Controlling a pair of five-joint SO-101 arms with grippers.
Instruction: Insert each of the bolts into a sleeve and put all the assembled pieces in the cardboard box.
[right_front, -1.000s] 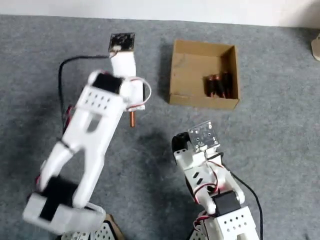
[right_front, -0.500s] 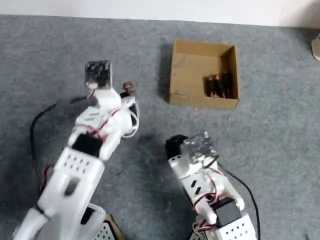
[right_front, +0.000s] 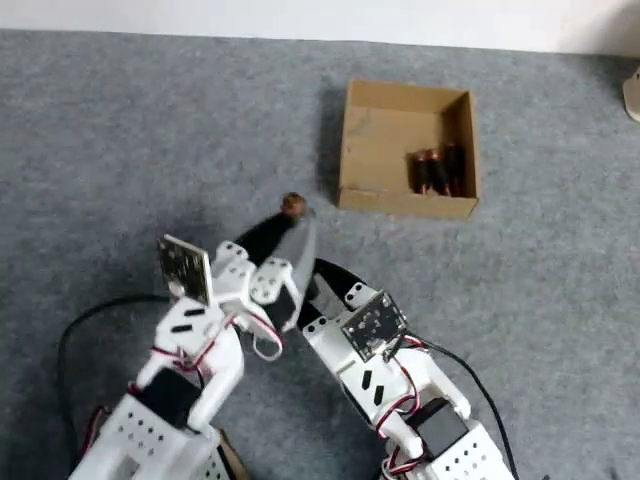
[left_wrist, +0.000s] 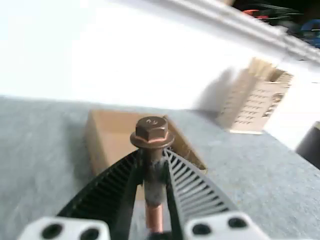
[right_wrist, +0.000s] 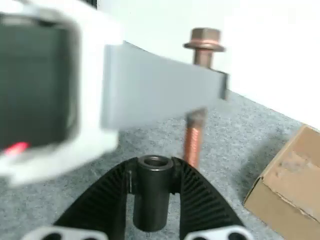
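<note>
Now, on your left, the left gripper (right_front: 288, 228) is clamping a copper-coloured bolt (right_front: 293, 204) by its shank, holding it upright with the hex head showing above the fingertips. Just beside it, your right gripper (right_wrist: 152, 167) is gripping a dark sleeve (right_wrist: 151, 192), keeping its open end facing up, near the bolt's lower end. Farther right, the cardboard box (right_front: 400, 203) is sitting on the grey carpet (right_front: 120, 120), holding several assembled pieces (right_front: 436, 170) against its right wall
</note>
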